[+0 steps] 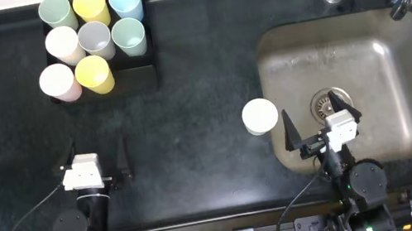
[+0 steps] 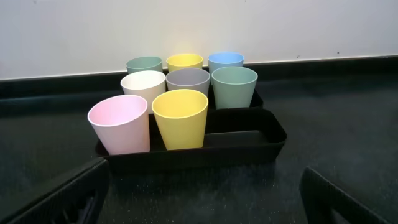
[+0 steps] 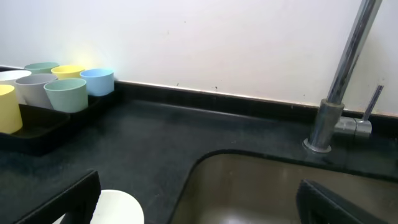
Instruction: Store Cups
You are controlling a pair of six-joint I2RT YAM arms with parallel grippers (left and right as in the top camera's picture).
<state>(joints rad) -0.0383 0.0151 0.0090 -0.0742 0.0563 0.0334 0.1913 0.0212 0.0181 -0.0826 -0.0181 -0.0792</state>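
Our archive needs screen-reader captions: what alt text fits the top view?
Eight pastel cups sit in a black tray at upper left, one slot empty; a white cup stands alone beside the steel sink. The left gripper and right gripper sit open near the bottom edge.

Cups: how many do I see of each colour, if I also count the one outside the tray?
Green cups: 2
Yellow cups: 2
White cups: 2
Blue cup: 1
Grey cup: 1
Pink cup: 1
Total: 9
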